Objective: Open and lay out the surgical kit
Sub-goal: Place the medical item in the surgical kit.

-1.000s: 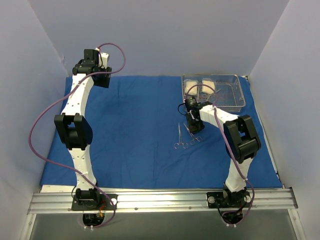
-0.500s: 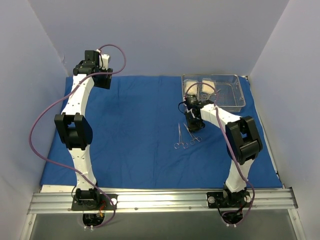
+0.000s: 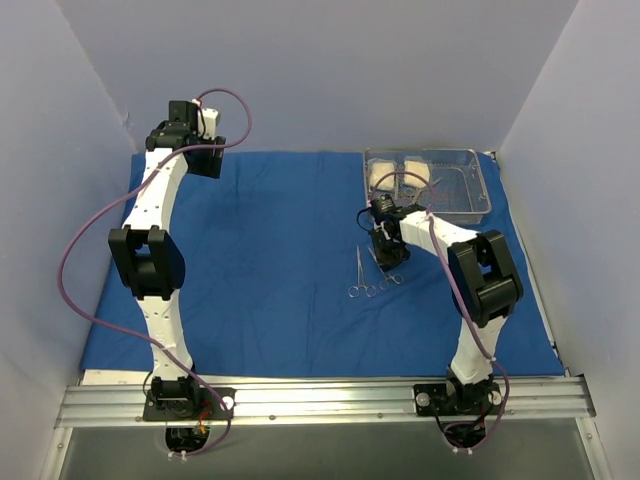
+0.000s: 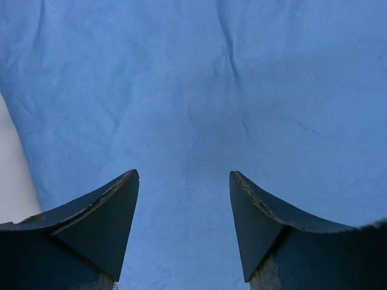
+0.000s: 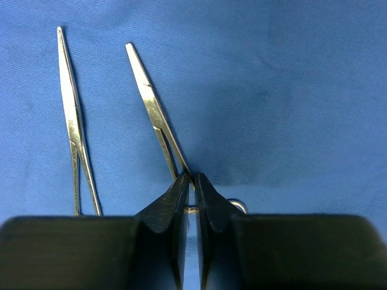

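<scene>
The surgical kit's blue cloth wrap [image 3: 260, 260] lies spread flat over the table. Its clear plastic tray [image 3: 470, 195] stands at the back right, holding two white gauze packets [image 3: 383, 177]. Two silver scissor-handled clamps lie side by side on the cloth in front of the tray. My right gripper [image 5: 193, 176] is shut on the shank of the right clamp [image 5: 151, 103], low over the cloth. The left clamp [image 5: 71, 121] lies free beside it. At the back left, my left gripper [image 4: 184, 175] hangs open over bare cloth [image 4: 193, 90].
Pale walls close in the table on three sides. A strip of white tabletop [image 4: 12, 181] shows past the cloth's right edge. The right arm [image 3: 480, 270] reaches over the cloth's right part.
My right gripper's fingers have closed further on the right clamp, and its wrist has shifted slightly. The left arm has not moved.
</scene>
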